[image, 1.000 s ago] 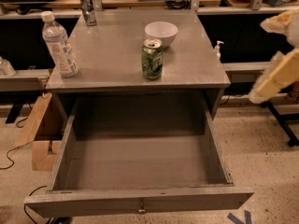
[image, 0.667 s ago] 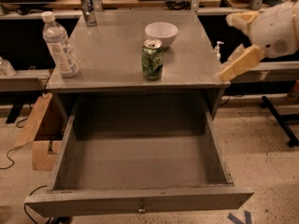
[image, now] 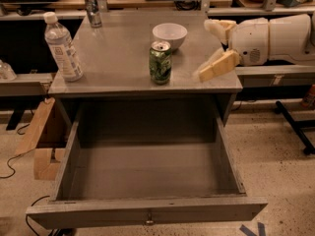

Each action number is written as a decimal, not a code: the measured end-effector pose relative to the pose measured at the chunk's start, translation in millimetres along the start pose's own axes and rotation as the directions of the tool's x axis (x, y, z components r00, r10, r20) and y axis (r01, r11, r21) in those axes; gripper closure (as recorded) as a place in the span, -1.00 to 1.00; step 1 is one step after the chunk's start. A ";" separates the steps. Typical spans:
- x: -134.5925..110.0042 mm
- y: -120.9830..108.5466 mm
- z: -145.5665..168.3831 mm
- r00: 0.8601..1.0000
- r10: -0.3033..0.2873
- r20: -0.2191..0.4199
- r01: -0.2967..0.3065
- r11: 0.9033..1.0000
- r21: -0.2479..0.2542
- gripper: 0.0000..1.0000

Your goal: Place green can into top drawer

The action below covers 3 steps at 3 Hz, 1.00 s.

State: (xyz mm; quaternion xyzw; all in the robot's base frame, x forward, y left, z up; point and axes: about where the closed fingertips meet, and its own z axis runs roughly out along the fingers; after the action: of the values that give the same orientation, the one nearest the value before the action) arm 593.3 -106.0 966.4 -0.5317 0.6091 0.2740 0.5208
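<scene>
Green can [image: 160,62] upright on grey surface [image: 118,58], near front edge. Claw [image: 205,50] right of green can, apart from it, fingers spread open, gripping nothing. Top drawer [image: 147,211] pulled out below green can. White bowl [image: 170,33] just behind green can; water bottle [image: 61,45] well left of it.

Gripper [image: 205,50] near green can [image: 160,63], its arm [image: 285,36] cut off at right edge

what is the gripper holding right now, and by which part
Nothing: the gripper hovers open to the right of the green can, not touching it.
</scene>
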 end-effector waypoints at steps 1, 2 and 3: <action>0.0 0.0 0.1 1.000 0.000 0.000 0.000 1.000 0.000 -1.00; 21.1 -17.3 54.5 0.999 0.013 0.048 -0.013 1.000 -0.004 -1.00; 37.3 -36.6 91.5 0.993 0.031 0.111 -0.031 1.000 -0.002 -1.00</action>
State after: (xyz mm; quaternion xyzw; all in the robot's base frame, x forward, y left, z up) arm 662.9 -48.7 911.8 -0.5060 0.5874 0.3112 0.5496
